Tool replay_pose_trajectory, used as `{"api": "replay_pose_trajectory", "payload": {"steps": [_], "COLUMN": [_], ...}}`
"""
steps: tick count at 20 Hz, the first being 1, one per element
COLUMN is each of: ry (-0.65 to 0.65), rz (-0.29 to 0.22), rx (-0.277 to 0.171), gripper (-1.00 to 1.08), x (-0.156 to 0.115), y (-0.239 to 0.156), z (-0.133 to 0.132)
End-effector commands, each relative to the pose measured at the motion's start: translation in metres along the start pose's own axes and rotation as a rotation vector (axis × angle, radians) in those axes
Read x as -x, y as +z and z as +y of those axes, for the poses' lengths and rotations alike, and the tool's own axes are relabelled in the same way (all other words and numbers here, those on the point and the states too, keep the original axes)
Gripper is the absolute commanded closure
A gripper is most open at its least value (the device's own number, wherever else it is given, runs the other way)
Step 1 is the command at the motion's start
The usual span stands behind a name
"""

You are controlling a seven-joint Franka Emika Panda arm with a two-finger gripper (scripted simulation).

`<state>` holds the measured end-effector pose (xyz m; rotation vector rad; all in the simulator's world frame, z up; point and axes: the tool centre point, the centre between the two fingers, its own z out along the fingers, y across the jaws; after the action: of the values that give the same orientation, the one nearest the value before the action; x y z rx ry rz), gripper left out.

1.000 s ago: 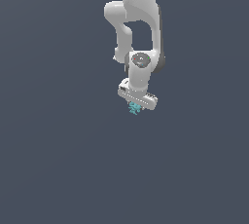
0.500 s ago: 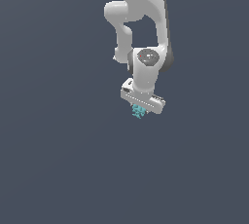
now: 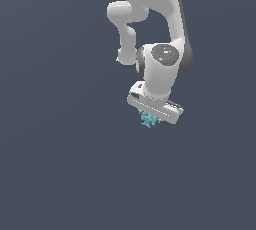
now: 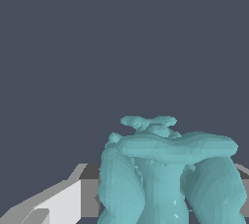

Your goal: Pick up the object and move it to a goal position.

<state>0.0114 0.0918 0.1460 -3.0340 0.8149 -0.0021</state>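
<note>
Teal knobbly object in transit beneath the gripper.
We judge the gripper clenched on it, since it hangs clear of any surface.

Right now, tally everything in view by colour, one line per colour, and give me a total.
Teal: 1, the object, sitting at the gripper.
White and grey: 1, the arm with that gripper.
Total: 2
</note>
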Motion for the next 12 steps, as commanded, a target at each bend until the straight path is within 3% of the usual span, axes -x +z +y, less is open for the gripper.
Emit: {"api": "replay_pose_trajectory", "payload": {"steps": [1, 12], "ry": [0.000, 0.000], "rz": [-0.001, -0.001], "rx": [0.001, 0.000], "gripper": [1.08, 1.08], "x": [-0.009, -0.028], "y": [-0.010, -0.030], "z": [-0.009, -0.028]}}
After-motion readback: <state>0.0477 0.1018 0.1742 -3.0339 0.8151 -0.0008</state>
